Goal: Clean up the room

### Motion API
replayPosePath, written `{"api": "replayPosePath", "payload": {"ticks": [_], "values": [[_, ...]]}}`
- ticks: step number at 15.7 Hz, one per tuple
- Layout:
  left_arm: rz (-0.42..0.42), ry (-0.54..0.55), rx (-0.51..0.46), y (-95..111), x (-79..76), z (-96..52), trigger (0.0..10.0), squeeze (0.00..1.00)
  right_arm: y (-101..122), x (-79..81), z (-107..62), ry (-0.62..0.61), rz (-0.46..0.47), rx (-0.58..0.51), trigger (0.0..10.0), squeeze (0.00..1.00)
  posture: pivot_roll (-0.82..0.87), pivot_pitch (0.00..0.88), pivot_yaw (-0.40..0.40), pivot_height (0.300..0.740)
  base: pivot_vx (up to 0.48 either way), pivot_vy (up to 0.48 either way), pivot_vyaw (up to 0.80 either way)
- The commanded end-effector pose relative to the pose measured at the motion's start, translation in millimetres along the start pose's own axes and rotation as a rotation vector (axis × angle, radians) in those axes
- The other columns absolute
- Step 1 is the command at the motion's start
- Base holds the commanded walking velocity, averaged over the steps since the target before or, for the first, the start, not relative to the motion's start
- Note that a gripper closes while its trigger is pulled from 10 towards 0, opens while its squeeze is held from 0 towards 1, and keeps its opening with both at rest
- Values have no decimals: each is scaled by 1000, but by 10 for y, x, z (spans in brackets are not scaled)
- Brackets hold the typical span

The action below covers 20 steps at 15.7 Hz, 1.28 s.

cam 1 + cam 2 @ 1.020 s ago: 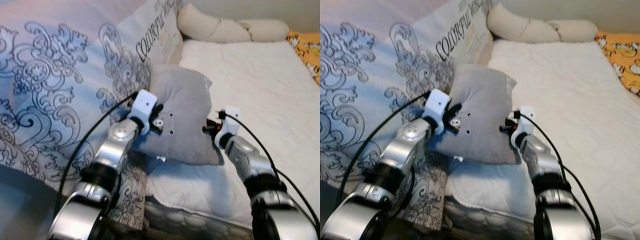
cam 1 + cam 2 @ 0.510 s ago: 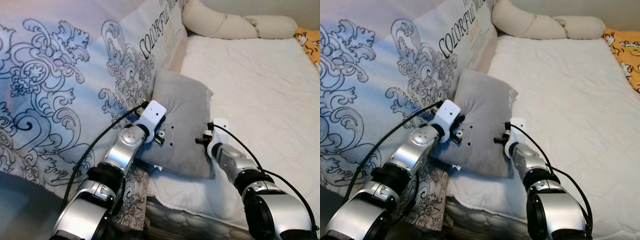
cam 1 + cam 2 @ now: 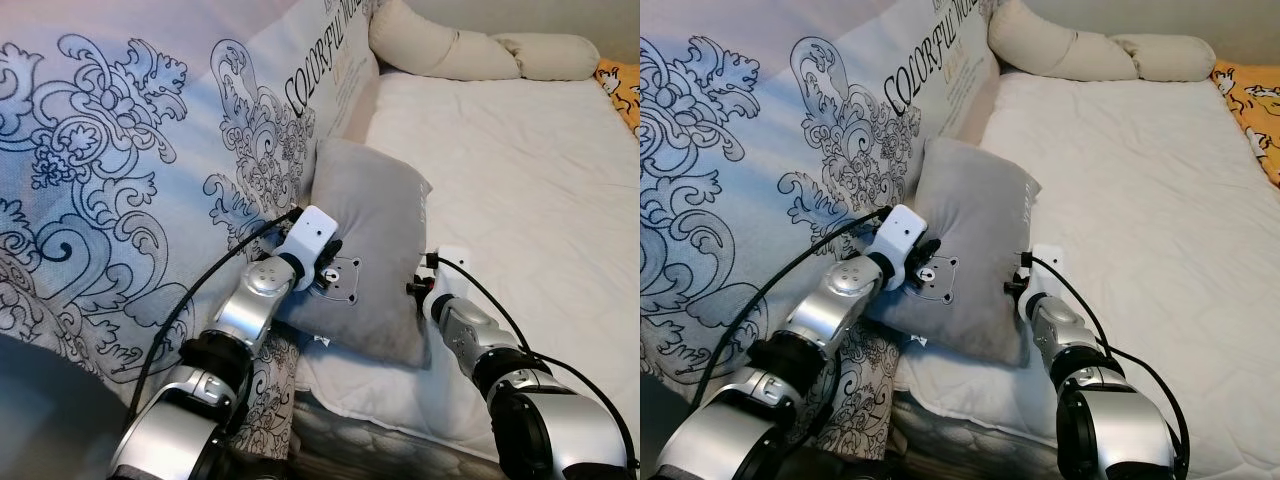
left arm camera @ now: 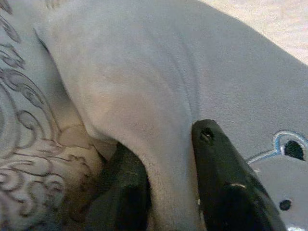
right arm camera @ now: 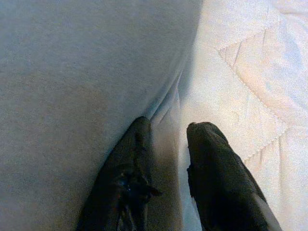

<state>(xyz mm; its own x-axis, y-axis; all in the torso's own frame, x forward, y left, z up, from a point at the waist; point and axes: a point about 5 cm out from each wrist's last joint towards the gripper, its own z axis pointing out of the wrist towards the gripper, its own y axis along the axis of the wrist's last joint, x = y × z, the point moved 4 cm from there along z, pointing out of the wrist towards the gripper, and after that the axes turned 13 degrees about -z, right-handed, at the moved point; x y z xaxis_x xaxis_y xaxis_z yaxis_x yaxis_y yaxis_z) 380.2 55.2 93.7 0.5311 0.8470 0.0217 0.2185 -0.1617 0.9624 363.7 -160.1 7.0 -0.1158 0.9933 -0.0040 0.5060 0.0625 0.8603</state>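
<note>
A grey pillow [image 3: 372, 215] with a small bear face printed on it leans against the patterned duvet at the left side of the bed, its lower edge on the white mattress [image 3: 530, 180]. My left gripper [image 3: 326, 276] is shut on a fold of the pillow's left edge. In the left wrist view grey fabric [image 4: 144, 96] is pinched between the two black fingers [image 4: 226, 187]. My right gripper [image 3: 414, 289] sits at the pillow's right edge, where pillow and mattress meet. Its fingers [image 5: 216, 183] stand close together with the pillow's seam running between them.
A big blue-and-white patterned duvet [image 3: 120, 180] is heaped along the left. Cream bolsters [image 3: 450, 50] lie at the head of the bed. An orange printed cloth [image 3: 622, 85] is at the far right. The mattress front edge [image 3: 400, 440] is just below my arms.
Both arms have drawn back toward me and lowered with the pillow. It now rests lower on the bed, and its bear face shows more fully. The camera has shifted slightly.
</note>
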Motion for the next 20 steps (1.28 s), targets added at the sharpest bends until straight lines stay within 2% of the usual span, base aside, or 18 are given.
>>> {"api": "replayPosePath", "payload": {"ticks": [1, 2, 3, 4, 5, 7, 9, 11, 13, 14, 16, 18, 20], "values": [[-7, 14, -72, 143, 76, -44, 10000, 1000, 16, 9, -7, 10, 31, -30, 10000, 1000, 50, 0, 30, 740, 0, 0, 0], [-43, 12, -142, 245, 108, -102, 10000, 0, 37, -63, -33, -6, 64, -71, 10000, 1000, 46, 0, 29, 740, 0, 0, 0], [-87, 14, -221, 371, 153, -190, 10000, 0, 86, -166, -88, -28, 95, -135, 10000, 1000, 37, 0, 30, 740, 0, 0, 0], [-102, 13, -268, 453, 176, -254, 10000, 0, 138, -228, -151, -39, 112, -185, 10000, 0, 30, 0, 33, 740, 0, 0, 0], [-95, 6, -294, 498, 177, -301, 10000, 0, 173, -260, -212, -45, 123, -219, 10000, 0, 23, 0, 35, 740, 0, 0, 0], [-92, -14, -325, 570, 174, -407, 10000, 0, 343, -320, -431, -70, 90, -324, 10000, 0, 1, 0, 44, 740, 0, 0, 0], [-132, -19, -329, 568, 167, -521, 10000, 0, 472, -342, -645, -103, 77, -402, 10000, 0, -17, 0, 55, 740, 0, 0, 0], [-188, 78, -319, 456, 247, -714, 10000, 0, 542, -195, -893, -82, -26, -442, 10000, 0, -34, 0, 56, 740, 0, 0, 0], [-213, 149, -305, 343, 299, -831, 10000, 0, 622, -89, -1034, -79, -30, -462, 10000, 0, -28, 0, 43, 740, 0, -461, 0], [-212, 193, -292, 259, 328, -883, 10000, 0, 659, -34, -1092, -66, -6, -477, 10000, 0, -15, 0, 22, 740, 0, -480, 0], [-230, 240, -277, 189, 352, -951, 10000, 0, 663, -5, -1139, -73, -16, -469, 10000, 0, -9, 0, 11, 740, 0, -480, 0], [-250, 258, -263, 164, 327, -999, 10000, 0, 663, 22, -1150, -71, -61, -443, 10000, 0, -3, 0, 2, 740, 0, -480, 0], [-249, 269, -251, 138, 313, -1010, 10000, 0, 677, 20, -1154, -74, -68, -424, 10000, 0, 3, 0, -4, 740, 0, -480, 0]]}}
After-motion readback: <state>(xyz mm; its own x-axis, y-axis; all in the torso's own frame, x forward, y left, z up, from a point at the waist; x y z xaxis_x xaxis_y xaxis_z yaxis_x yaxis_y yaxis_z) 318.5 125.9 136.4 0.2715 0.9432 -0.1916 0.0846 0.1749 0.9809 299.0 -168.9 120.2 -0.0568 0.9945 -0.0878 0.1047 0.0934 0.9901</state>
